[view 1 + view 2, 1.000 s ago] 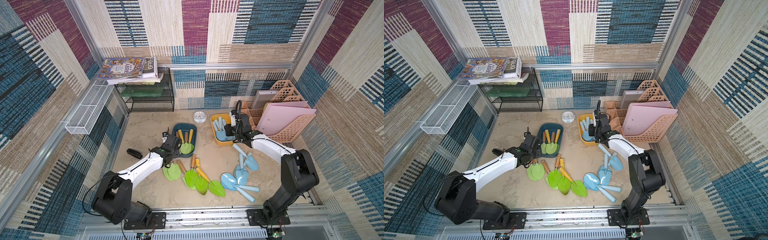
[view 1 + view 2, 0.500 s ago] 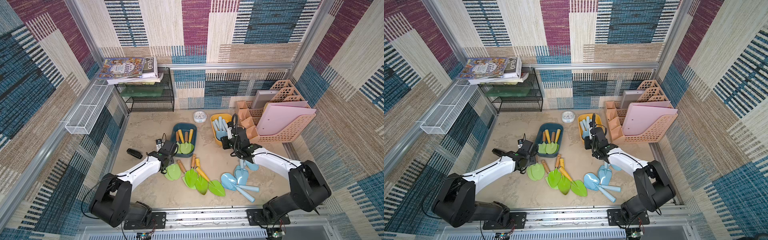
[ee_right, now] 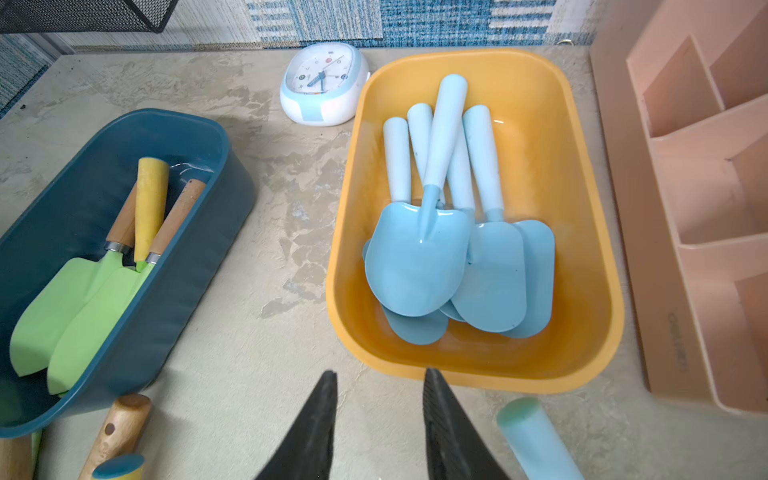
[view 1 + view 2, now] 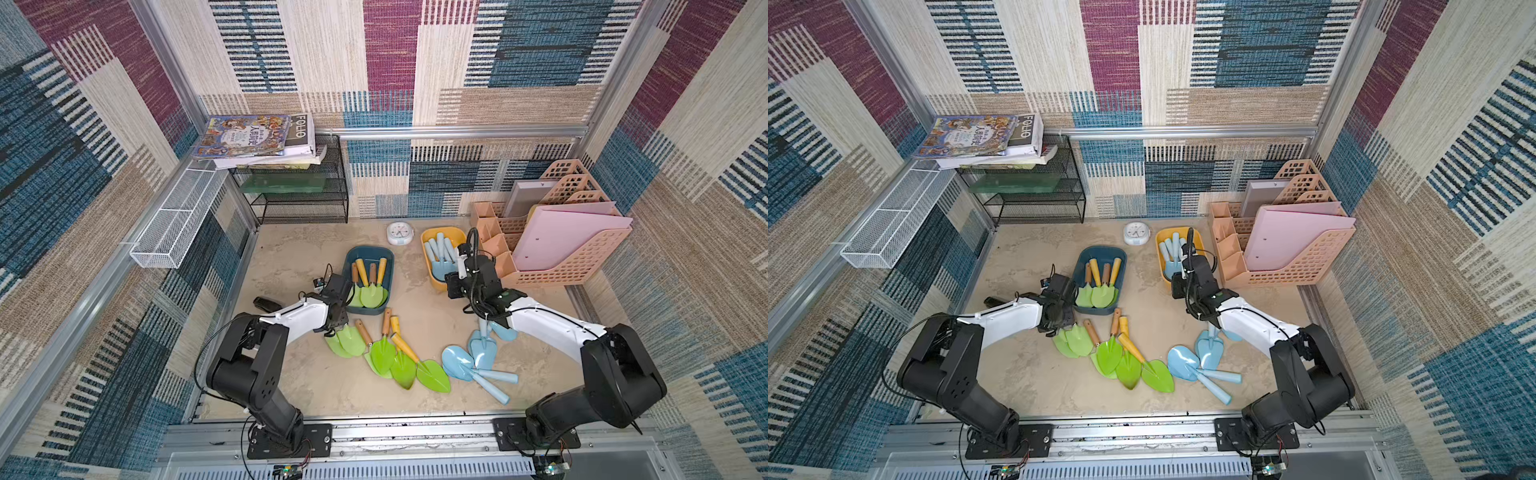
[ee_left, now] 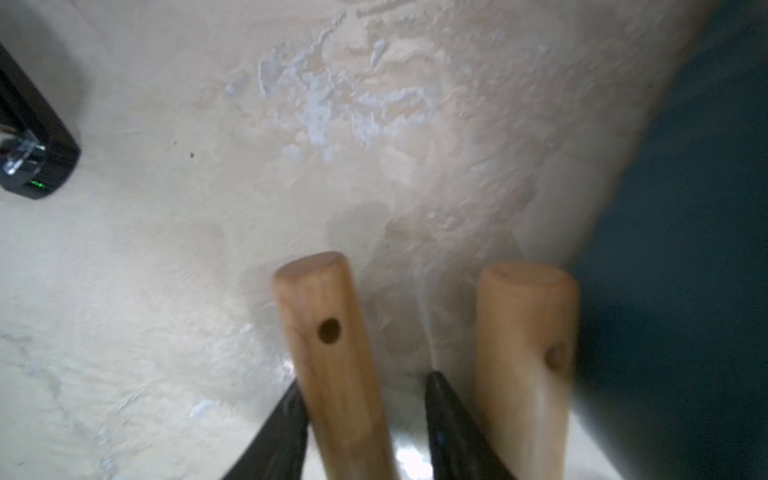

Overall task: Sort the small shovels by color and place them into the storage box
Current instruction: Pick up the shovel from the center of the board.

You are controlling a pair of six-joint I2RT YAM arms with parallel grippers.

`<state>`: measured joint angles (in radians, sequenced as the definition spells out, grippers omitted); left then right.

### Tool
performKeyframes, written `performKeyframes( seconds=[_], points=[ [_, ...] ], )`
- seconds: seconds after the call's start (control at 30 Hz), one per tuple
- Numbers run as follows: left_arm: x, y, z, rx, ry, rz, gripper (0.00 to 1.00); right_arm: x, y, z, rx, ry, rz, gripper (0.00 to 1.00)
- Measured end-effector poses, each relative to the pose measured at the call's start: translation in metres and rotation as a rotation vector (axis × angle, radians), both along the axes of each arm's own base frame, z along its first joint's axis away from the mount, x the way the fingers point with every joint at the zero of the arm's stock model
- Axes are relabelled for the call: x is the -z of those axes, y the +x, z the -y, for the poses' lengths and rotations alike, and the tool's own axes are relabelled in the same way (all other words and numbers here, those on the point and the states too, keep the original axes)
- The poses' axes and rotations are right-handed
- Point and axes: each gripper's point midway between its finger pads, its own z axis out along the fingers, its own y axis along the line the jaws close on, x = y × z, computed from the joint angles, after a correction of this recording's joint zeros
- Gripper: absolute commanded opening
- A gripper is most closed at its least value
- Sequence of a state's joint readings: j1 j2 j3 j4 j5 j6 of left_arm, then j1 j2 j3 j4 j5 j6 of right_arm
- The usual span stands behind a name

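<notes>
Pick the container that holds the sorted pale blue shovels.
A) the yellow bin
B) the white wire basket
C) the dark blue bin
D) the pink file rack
A: the pale blue shovels lie stacked in the yellow bin, while the dark blue bin holds only green-bladed shovels.

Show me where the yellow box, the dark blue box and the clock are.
yellow box point(image 3: 575, 199), right wrist view, bare inner wall.
dark blue box point(image 3: 195, 257), right wrist view, outer side wall.
clock point(image 3: 320, 77), right wrist view, white face.
</notes>
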<state>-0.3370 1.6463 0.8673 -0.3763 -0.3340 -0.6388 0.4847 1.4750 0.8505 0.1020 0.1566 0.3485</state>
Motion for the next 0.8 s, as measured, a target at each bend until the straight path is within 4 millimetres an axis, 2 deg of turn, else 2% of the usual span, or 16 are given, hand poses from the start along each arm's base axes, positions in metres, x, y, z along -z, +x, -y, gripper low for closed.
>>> performKeyframes(
  seconds=[0.1, 0.17, 0.3, 0.4, 0.47, 0.63, 0.7, 0.8],
  points=[
    [0.0, 0.002, 0.002, 0.021, 0.004, -0.014, 0.12, 0.001, 0.0, 0.001, 0.002, -0.001, -0.001, 0.37],
    [-0.001, 0.002, 0.002, 0.02, 0.008, -0.021, 0.03, 0.002, 0.0, 0.002, 0.004, -0.002, -0.003, 0.37],
    [-0.005, -0.002, -0.005, 0.013, 0.044, -0.033, 0.0, 0.003, 0.0, 0.004, 0.008, -0.003, -0.006, 0.37],
    [-0.017, -0.004, -0.012, 0.0, 0.077, -0.015, 0.0, 0.004, -0.001, 0.005, 0.009, -0.004, -0.008, 0.36],
    [-0.03, -0.003, -0.017, -0.011, 0.1, 0.01, 0.0, 0.005, -0.001, 0.005, 0.01, -0.004, -0.009, 0.36],
    [-0.081, 0.015, -0.02, -0.033, 0.112, 0.139, 0.0, 0.006, -0.001, 0.006, 0.01, -0.004, -0.013, 0.36],
    [-0.102, 0.027, -0.014, -0.022, 0.095, 0.187, 0.0, 0.006, -0.001, 0.007, 0.011, -0.003, -0.013, 0.36],
    [-0.132, 0.055, 0.007, 0.028, 0.052, 0.261, 0.0, 0.008, 0.0, 0.007, 0.013, -0.003, -0.014, 0.36]
  ],
)
